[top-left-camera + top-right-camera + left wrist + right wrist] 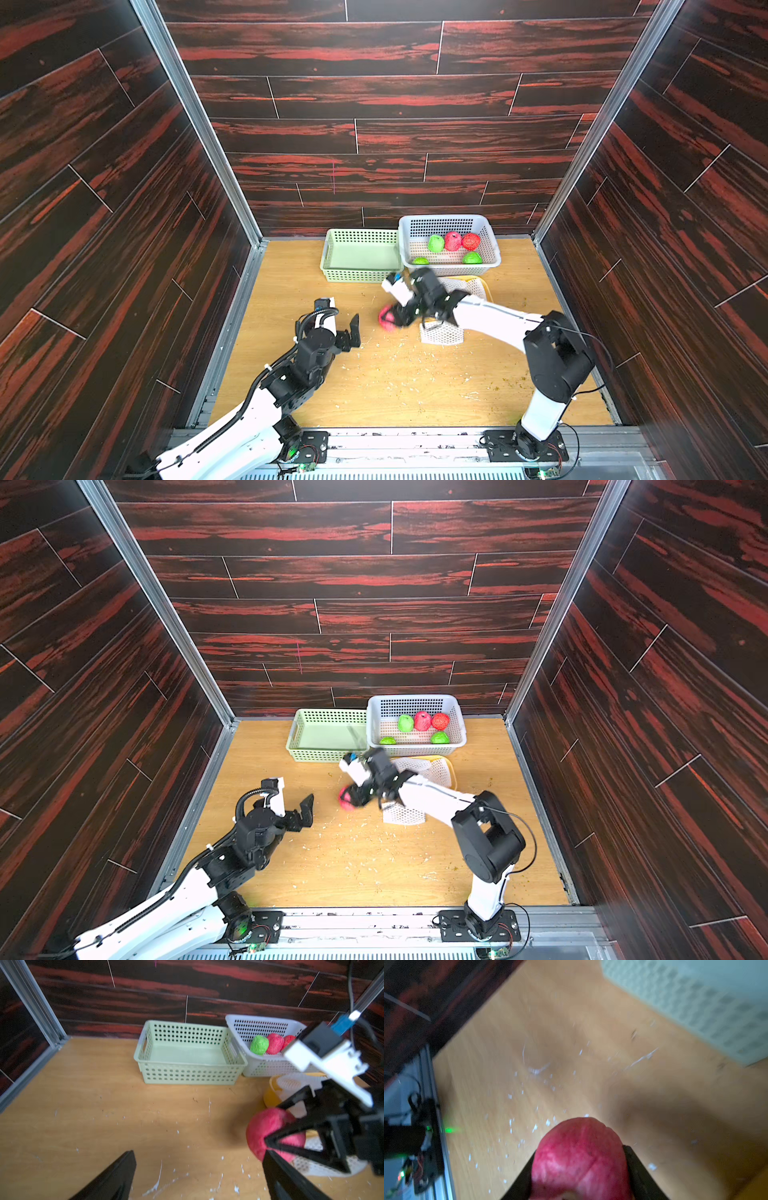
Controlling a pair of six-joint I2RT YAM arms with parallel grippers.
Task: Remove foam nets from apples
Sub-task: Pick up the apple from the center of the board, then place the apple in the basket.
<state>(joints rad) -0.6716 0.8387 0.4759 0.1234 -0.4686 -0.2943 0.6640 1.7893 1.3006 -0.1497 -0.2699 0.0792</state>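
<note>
Holding a red apple (579,1157) above the bench (374,395), the right gripper (390,318) is clamped on the fruit, which looks bare. A shed foam net (441,333) lies on the bench just under that arm. The left gripper (203,1182) hangs nearby, spread wide and empty. By this showing all six apples are stripped: the white basket (449,226) holds three green and two red apples (453,241), all without nets. The green basket (359,274) beside it is empty. The yellow basket (487,289) seems to hold white mesh.
</note>
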